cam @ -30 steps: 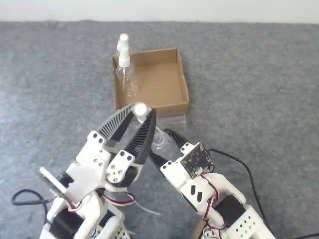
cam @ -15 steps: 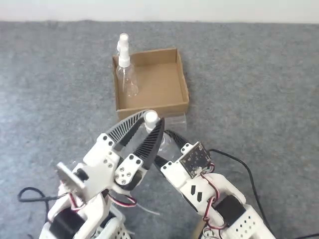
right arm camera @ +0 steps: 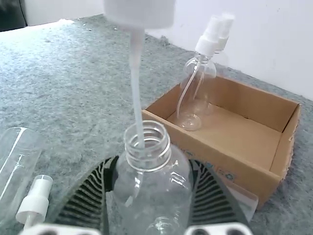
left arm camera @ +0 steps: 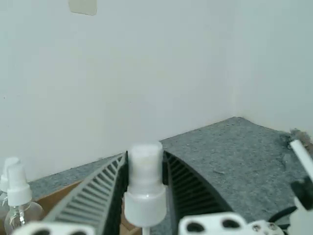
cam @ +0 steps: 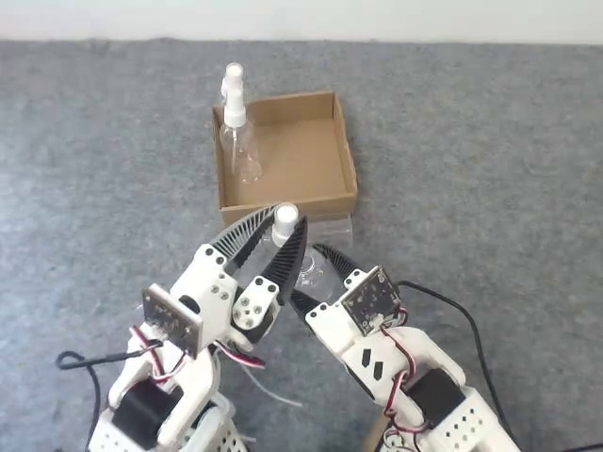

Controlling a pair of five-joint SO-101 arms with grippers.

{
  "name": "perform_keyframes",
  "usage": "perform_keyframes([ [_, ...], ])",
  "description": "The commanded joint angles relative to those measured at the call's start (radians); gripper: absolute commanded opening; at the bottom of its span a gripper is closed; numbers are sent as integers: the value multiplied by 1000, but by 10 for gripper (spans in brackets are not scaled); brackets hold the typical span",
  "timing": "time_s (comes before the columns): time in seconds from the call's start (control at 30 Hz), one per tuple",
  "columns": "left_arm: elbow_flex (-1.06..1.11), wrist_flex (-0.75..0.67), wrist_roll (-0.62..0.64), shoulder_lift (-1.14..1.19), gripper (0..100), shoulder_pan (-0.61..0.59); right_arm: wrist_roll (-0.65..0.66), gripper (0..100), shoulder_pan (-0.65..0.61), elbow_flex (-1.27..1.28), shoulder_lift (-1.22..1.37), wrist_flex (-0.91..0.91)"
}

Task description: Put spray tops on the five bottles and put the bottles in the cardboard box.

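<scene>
My left gripper is shut on a white spray top, held just above an open clear bottle. In the right wrist view the top's thin tube reaches down into the bottle's neck. My right gripper is shut on this bottle's body and holds it upright just in front of the cardboard box. Two capped bottles stand in the box's far left corner. The left wrist view shows the spray top between the black fingers.
A bare clear bottle lies on the grey carpet beside a loose spray top. Something clear lies against the box's front wall. Cables trail by the right arm.
The left arm has lowered the spray top towards the bottle's neck, with a slight shift to the right, and its wrist has turned. The right arm kept still.
</scene>
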Motion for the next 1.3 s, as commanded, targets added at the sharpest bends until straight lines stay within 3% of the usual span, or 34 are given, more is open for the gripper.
perform_keyframes([
  [0.0, 8, -32, -17, -15, 13, -5, 9, 13, 21, 18, -22, 4],
  [0.2, 22, -31, -15, -15, 13, -3, 9, 13, 79, 18, -22, -7],
  [0.7, 48, -32, -14, -15, 13, -2, 11, 17, 81, 18, -22, -5],
  [1.27, 162, -110, -26, -15, 14, 123, 6, 17, 143, 8, -24, -7],
])
